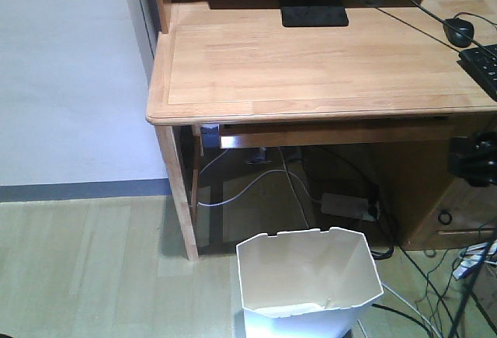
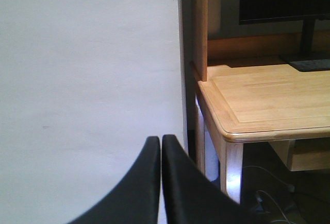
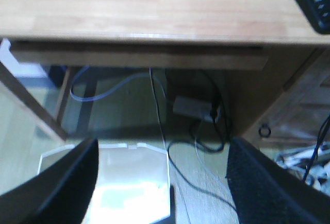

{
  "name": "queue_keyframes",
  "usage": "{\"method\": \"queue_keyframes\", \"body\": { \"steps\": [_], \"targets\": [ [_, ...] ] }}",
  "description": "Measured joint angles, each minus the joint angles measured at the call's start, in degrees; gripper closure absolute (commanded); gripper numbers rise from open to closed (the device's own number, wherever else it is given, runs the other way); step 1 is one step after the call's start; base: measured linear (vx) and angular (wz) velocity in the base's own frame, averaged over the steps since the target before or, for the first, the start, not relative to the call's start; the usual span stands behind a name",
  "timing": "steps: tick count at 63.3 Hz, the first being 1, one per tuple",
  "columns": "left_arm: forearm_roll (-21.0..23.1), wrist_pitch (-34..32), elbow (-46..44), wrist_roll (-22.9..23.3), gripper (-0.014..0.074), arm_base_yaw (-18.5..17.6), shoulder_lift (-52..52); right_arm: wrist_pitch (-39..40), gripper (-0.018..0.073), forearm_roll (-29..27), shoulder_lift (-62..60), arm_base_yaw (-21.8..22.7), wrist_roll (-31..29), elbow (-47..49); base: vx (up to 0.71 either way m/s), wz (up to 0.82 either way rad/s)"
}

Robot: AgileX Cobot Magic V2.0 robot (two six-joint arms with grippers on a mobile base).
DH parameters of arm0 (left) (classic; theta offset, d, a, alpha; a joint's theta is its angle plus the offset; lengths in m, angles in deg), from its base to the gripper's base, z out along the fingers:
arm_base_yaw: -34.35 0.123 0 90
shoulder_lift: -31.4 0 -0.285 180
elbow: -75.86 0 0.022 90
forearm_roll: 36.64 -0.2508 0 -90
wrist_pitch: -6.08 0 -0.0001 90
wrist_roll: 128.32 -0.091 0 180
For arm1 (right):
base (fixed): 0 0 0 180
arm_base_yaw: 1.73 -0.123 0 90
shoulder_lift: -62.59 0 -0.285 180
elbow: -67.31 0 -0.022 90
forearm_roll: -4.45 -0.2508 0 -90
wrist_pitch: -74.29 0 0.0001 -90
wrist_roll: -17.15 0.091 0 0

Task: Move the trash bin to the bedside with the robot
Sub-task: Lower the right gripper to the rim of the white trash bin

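Trash bin [image 1: 307, 276] sits on the pale plank-patterned floor [image 1: 93, 260], just in front of the light wooden desk [image 1: 311, 66] and a little right of its front-left leg. It's white, thin-walled plastic with an angular, many-sided rim cut by small notches, walls tapering downward, creamy inside.

Over to the right gripper [image 3: 162, 152]: jaws spread wide, nothing held between them. From its wrist view the trash bin [image 3: 131, 183] lies below the gap, toward the finger [image 3: 67, 193] on the picture's left, which overlaps the rim (touching or merely in front, I cannot tell). Both fingers are black and broad, and the other one shows a grainy, rough-looking face.

Left gripper [image 2: 161, 139] now: two smooth, curved black fingers pressed together tip to tip, clamping nothing, facing a plain white wall [image 2: 87, 69] beside the desk's rounded corner.

Under the desk, a white power strip [image 1: 345, 204] lies on the floor among loose black and white cables [image 1: 225, 200]. Up top, a flat black monitor stand [image 1: 313, 8] sits at the back and a black keyboard [image 1: 481, 62] at the right edge.
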Motion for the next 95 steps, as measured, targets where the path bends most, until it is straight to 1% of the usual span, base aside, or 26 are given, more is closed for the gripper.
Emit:
{"method": "queue_keyframes", "body": {
  "steps": [14, 21, 26, 29, 36, 43, 49, 55, 63, 71, 79, 95],
  "targets": [
    [0.00, 0.00, 0.00, 0.00, 0.0603, 0.00, 0.00, -7.49, 0.0048, -0.03, 12.64, 0.00, -3.41, 7.85, 0.00, 0.00],
    [0.00, 0.00, 0.00, 0.00, 0.0603, 0.00, 0.00, -8.52, 0.0048, -0.39, 19.16, 0.02, -4.91, 10.75, 0.00, 0.00],
    [0.00, 0.00, 0.00, 0.00, 0.0603, 0.00, 0.00, -8.12, 0.0048, -2.09, 23.97, 0.75, -6.60, 11.58, 0.00, 0.00],
    [0.00, 0.00, 0.00, 0.00, 0.0603, 0.00, 0.00, -7.13, 0.0048, -4.58, 26.61, 1.91, -7.90, 11.72, 0.00, 0.00],
    [0.00, 0.00, 0.00, 0.00, 0.0603, 0.00, 0.00, -4.83, 0.0048, -13.20, 33.86, 5.83, -14.51, 11.97, 0.00, 0.00],
    [0.00, 0.00, 0.00, 0.00, 0.0603, 0.00, 0.00, -2.82, 0.0048, -20.95, 40.49, 8.28, -24.74, 11.97, 0.00, 0.00],
    [0.00, 0.00, 0.00, 0.00, 0.0603, 0.00, 0.00, -0.55, 0.0048, -24.52, 46.00, 8.58, -32.51, 12.00, 0.00, 0.00],
    [0.00, 0.00, 0.00, 0.00, 0.0603, 0.00, 0.00, 2.34, 0.0048, -26.50, 51.46, 8.58, -37.14, 12.15, 0.00, 0.00],
    [0.00, 0.00, 0.00, 0.00, 0.0603, 0.00, 0.00, 8.04, 0.0041, -27.83, 58.91, 8.58, -38.99, 12.43, 0.00, 0.00],
    [0.00, 0.00, 0.00, 0.00, 0.0603, 0.00, 0.00, 12.92, 0.0013, -28.02, 66.51, 8.58, -40.91, 13.49, 0.00, 0.00],
    [0.00, 0.00, 0.00, 0.00, 0.0603, 0.00, 0.00, 14.28, -0.0011, -28.19, 74.21, 8.58, -41.45, 16.43, 0.00, 0.00],
    [0.00, 0.00, 0.00, 0.00, 0.0603, 0.00, 0.00, 16.45, -0.0013, -28.92, 87.63, 8.58, -41.69, 23.32, 0.00, 0.00]
  ]
}}
